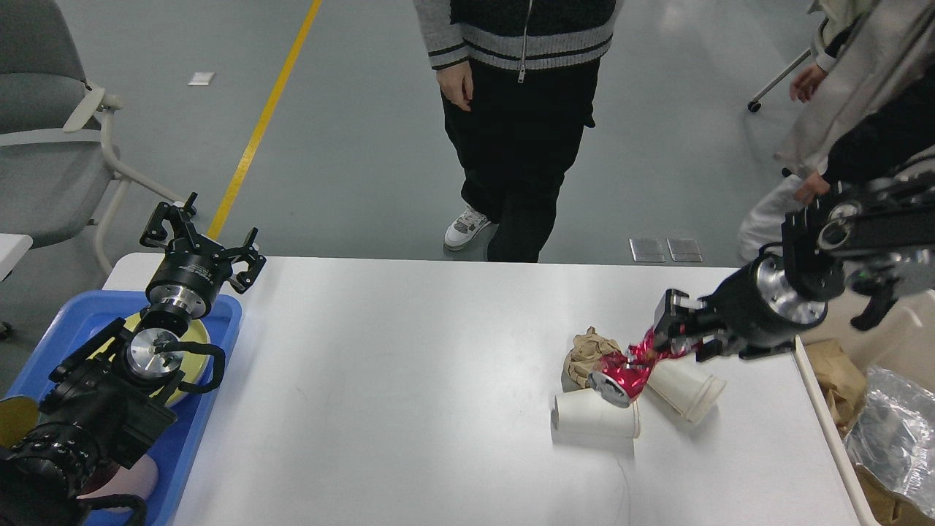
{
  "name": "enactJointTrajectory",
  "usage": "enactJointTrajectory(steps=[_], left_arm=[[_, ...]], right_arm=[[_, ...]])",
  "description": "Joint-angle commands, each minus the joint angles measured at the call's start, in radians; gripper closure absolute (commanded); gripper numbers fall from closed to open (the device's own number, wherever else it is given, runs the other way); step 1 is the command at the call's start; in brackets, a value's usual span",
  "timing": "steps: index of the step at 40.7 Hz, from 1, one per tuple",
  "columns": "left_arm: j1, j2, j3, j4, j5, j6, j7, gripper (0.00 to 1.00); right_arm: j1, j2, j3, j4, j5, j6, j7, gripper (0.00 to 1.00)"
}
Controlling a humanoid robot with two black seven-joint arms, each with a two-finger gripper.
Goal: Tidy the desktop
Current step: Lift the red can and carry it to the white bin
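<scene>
Two black robot arms, each ending in a two-fingered claw: the left claw (pixel 197 232) sits on a black cylindrical wrist with a polished silver collar and looped black cable; the right claw (pixel 676 330) follows a black wrist with a bright bolted metal flange.

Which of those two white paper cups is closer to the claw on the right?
The right-hand cup, tipped over directly below the right claw. The other cup lies further left, in front of the crushed red can.

Open desktop (pixel 409 380) left of cups (pixel 595 416)
</scene>
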Motion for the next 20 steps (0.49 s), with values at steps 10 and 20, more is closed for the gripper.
enactJointTrajectory(steps=[10, 20], left_arm=[[0.0, 0.0, 0.0, 0.0, 0.0, -0.001, 0.0, 0.02], [0.0, 0.0, 0.0, 0.0, 0.0, 0.0, 0.0, 0.02]], right_arm=[[0.102, -0.003, -0.082, -0.08, -0.173, 0.139, 0.002, 1.0], [-0.147, -0.118, -0.142, -0.405, -0.29, 0.128, 0.004, 1.0]])
